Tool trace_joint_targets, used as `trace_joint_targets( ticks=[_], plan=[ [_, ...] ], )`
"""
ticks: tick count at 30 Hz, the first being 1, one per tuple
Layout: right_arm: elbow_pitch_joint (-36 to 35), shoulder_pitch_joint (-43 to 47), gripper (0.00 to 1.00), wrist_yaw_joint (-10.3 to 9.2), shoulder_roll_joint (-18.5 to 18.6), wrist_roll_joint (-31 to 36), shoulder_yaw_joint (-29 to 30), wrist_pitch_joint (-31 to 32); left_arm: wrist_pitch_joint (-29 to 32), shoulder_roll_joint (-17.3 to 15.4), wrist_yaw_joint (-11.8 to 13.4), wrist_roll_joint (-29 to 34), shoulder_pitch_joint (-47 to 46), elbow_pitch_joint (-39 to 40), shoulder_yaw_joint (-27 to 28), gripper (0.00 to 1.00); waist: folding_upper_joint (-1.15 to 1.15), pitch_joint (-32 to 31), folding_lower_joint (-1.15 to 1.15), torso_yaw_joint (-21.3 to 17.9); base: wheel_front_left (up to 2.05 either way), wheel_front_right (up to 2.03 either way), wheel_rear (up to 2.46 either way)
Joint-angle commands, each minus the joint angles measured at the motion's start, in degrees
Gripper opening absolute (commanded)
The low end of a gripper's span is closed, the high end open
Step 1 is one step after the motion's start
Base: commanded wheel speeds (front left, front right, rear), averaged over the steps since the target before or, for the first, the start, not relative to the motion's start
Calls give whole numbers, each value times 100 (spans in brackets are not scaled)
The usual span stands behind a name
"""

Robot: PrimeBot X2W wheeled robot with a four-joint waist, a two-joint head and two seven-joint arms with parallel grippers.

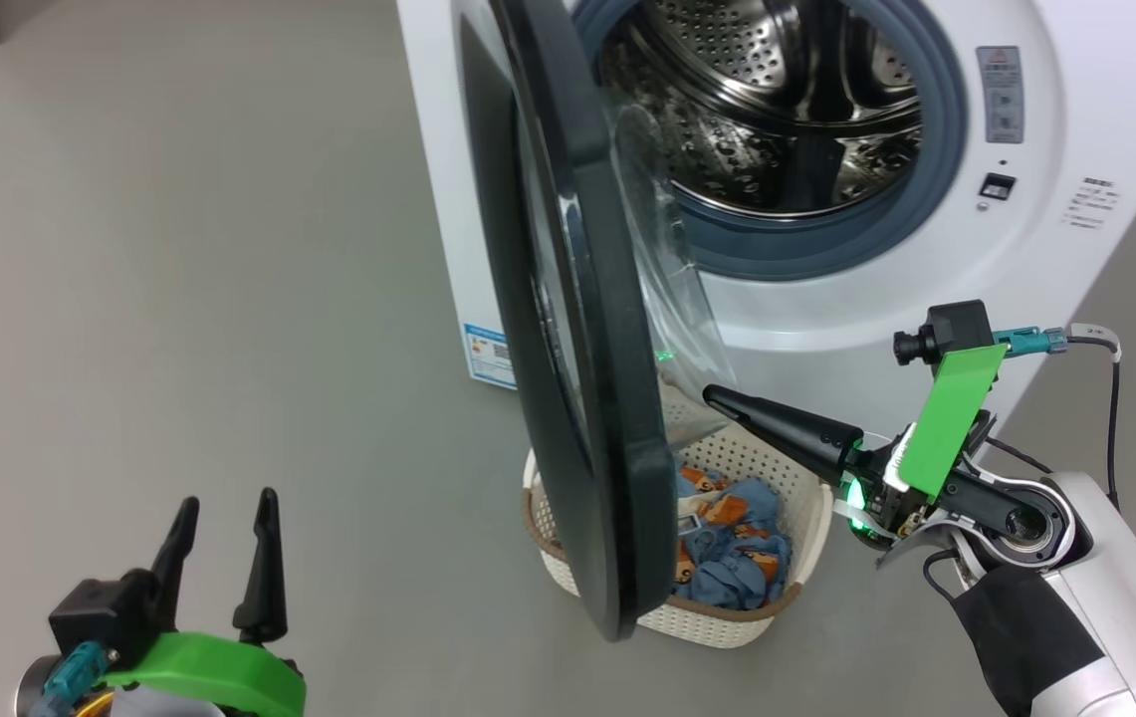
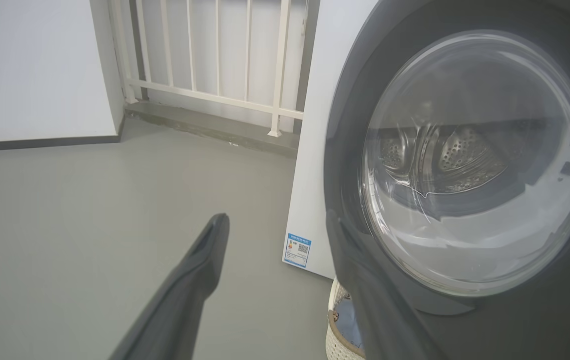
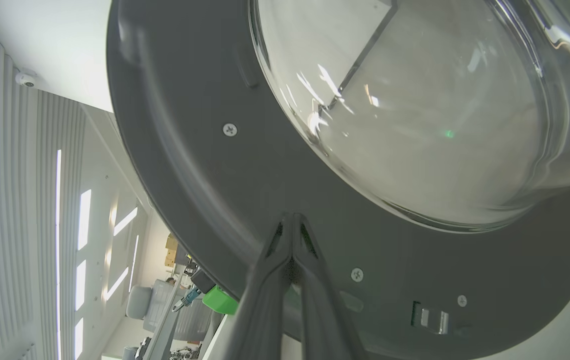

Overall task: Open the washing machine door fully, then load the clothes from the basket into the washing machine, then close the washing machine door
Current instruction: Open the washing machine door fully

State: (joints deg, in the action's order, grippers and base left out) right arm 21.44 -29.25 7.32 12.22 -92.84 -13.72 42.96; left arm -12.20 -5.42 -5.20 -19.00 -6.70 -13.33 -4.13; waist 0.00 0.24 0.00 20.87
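The washing machine [image 1: 1025, 249] stands at the upper right, its steel drum [image 1: 777, 110] exposed. The washing machine door [image 1: 617, 349] swings out toward me, seen almost edge-on, glass bowl facing the drum. Below it sits the basket [image 1: 806, 518] with the light blue clothes [image 1: 727, 548] inside. My right gripper [image 1: 710, 396] is shut and empty. Its tips [image 3: 292, 217] rest at the door's inner dark ring [image 3: 205, 190], just below the glass. My left gripper [image 1: 224, 508] stands open at the lower left, apart from the door. Its fingers [image 2: 215, 235] point forward over the floor.
Grey floor [image 1: 179, 299] stretches to the left of the machine. A blue label [image 2: 297, 250] marks the machine's white side panel. A white railing [image 2: 215, 75] and a wall stand behind. The basket rim [image 2: 337, 340] shows under the door.
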Motion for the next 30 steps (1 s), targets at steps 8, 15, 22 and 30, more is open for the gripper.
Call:
trace_joint_targets(
  ticks=[8,15,22,30],
  plan=[
    [-590,179,100,17,37,336,-26,-282,-97,-142,69,-57,-69,146,174,100,0,-59,0,-578,0,0,0],
    [-1095,304,100,17,198,1052,-121,-1064,-131,-146,87,-81,-65,177,161,100,0,-46,0,-1063,0,0,0],
    [-1505,518,100,17,469,1633,-364,-1953,-163,-172,118,-83,-44,241,162,100,0,-44,0,-1472,0,0,0],
    [-1754,810,100,17,939,2444,-621,-3380,-195,-190,169,-98,29,342,175,100,0,-11,0,-1845,0,0,0]
  ],
)
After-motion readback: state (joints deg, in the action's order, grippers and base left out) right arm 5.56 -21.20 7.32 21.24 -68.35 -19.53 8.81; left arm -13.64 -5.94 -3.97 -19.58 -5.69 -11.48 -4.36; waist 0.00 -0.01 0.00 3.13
